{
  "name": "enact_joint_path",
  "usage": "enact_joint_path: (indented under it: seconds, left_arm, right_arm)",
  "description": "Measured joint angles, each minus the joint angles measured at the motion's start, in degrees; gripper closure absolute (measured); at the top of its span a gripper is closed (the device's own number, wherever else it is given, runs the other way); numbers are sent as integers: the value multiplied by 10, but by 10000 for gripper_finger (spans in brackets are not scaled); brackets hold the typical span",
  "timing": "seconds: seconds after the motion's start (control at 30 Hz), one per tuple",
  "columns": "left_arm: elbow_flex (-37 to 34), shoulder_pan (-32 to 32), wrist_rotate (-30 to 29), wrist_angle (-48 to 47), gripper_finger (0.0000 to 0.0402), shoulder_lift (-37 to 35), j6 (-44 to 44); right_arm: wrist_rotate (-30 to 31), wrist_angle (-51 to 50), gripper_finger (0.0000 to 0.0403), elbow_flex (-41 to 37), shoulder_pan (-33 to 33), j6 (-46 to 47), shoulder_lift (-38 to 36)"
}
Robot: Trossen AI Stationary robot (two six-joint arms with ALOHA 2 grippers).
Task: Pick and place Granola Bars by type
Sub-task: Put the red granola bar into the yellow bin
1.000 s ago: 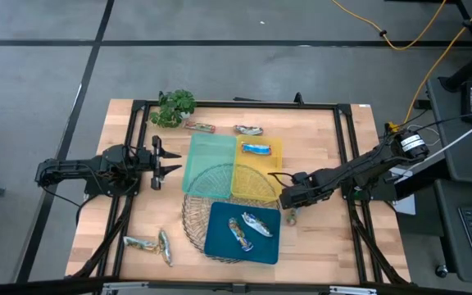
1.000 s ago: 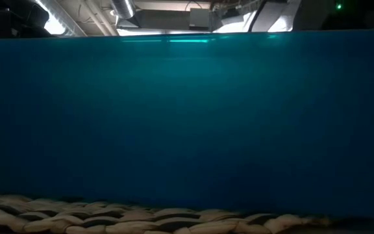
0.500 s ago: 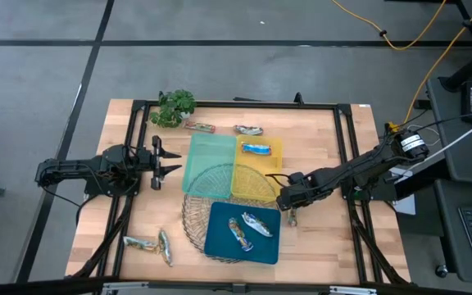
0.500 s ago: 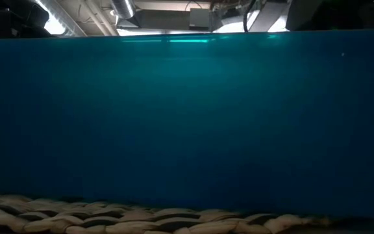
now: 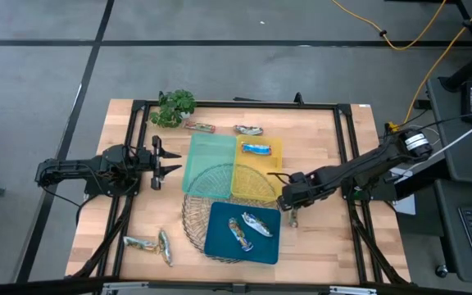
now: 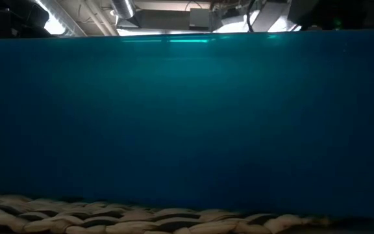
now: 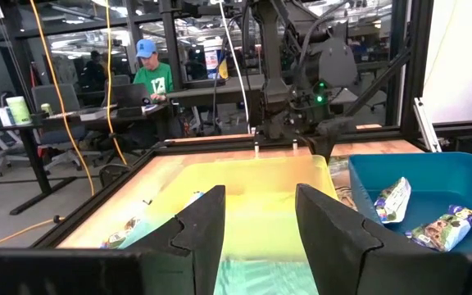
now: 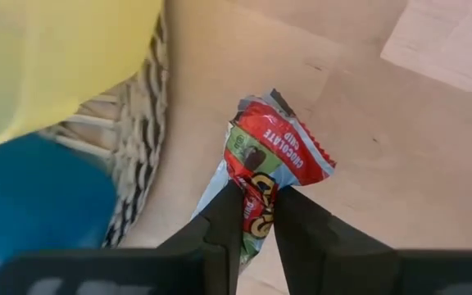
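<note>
We see the pale wooden table point(image 5: 318, 131) with its black frame. On it sit three flat plastic trays over a round woven basket point(image 5: 193, 220): a mint-green tray point(image 5: 207, 160), a yellow tray point(image 5: 262, 176) touching its side, and a dark blue tray point(image 5: 224, 242) nearer the front edge. The blue tray's wall fills nearly all of the low view.

Our left arm lies stretched low along the table's left side, its left gripper point(image 5: 164, 158) pointing toward the green tray, fingers partly open with nothing between them. In the left wrist view those two dark fingers point(image 7: 199, 225) stand apart.

Our right arm reaches in from the right edge, bent down toward the table just beside the corner where the yellow and blue trays meet. The right gripper point(image 5: 292, 215) is pinched narrow on a red-and-green foil granola bar point(image 8: 260, 168), whose wrapper stands crumpled up from between the fingertips point(image 8: 224, 217) above the bare wood, beside the basket's rim.

A small green leafy plant point(image 5: 174, 106) stands at the far left corner.

The other bars are spread about: two in the blue tray point(image 5: 248, 227), a blue one in the yellow tray point(image 5: 256, 149), two on the wood beyond the trays point(image 5: 224, 129), and two near the front left corner point(image 5: 150, 244).
</note>
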Motion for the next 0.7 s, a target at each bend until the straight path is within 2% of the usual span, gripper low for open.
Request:
enact_joint_path:
  seconds: [0.43, 0.7]
  left_arm:
    - [0, 0, 0, 0, 258, 0, 0]
    - [0, 0, 0, 0, 258, 0, 0]
  right_arm:
    - [-4, -35, 333, 0, 0, 11, -131]
    - [-4, -35, 333, 0, 0, 11, -169]
